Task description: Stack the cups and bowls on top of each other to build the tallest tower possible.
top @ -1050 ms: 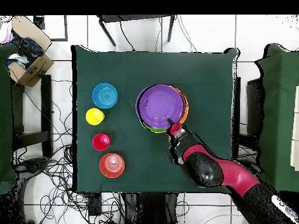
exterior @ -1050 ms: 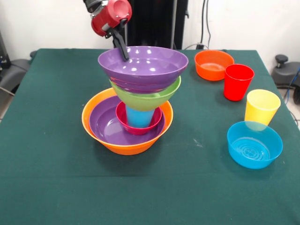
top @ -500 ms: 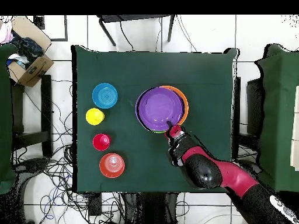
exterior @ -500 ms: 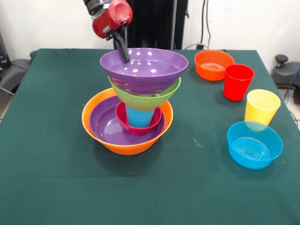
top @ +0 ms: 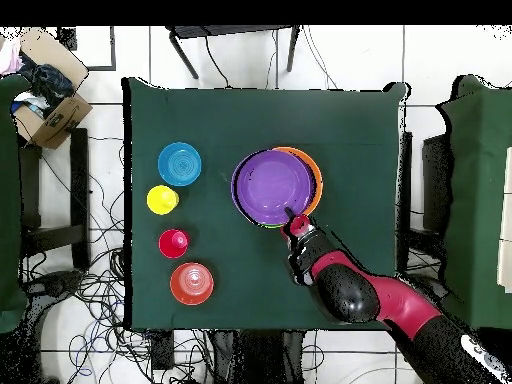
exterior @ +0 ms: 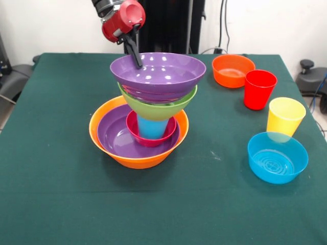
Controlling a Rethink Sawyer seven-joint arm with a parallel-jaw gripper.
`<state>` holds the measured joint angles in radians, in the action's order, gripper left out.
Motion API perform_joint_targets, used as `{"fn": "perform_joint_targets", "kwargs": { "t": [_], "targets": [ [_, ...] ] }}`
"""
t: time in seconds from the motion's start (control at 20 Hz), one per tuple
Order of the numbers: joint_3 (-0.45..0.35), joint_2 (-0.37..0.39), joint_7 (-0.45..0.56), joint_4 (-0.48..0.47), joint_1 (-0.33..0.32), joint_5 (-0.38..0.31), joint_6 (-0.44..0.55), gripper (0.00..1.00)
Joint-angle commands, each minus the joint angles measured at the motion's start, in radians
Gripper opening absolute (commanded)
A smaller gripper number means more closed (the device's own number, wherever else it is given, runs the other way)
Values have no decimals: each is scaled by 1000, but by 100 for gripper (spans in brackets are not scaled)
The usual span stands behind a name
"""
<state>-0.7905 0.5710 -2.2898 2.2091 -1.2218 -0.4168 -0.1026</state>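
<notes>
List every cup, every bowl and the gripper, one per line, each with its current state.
Gripper: shut on top purple bowl's rim.
Top purple bowl: upright, on lime green bowl.
Lime green bowl: upright, on blue cup.
Blue cup: in pink-red bowl.
Pink-red bowl: nested in lower purple bowl.
Lower purple bowl: inside large orange bowl.
Large orange bowl: upright, tower base.
Small orange bowl, red cup, yellow cup, blue bowl: upright, empty, unstacked.

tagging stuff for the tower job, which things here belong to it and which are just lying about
Part of the job:
tower, with the gripper at its top purple bowl
small orange bowl
red cup
yellow cup
small blue bowl

Just lying about:
cardboard box
floor cables
</notes>
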Motion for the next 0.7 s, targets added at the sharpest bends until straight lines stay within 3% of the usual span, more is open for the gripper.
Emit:
{"fn": "perform_joint_targets", "kwargs": {
  "t": [0.05, 0.4, 0.45, 0.7],
  "targets": [
    [34, -38, -30, -43, 48, -48, 29, 0],
    [33, -30, -20, -46, 48, -60, 26, 0],
    [33, -29, -18, -44, 48, -62, 26, 100],
    [29, -28, -10, -46, 48, -69, 30, 100]
  ]
}}
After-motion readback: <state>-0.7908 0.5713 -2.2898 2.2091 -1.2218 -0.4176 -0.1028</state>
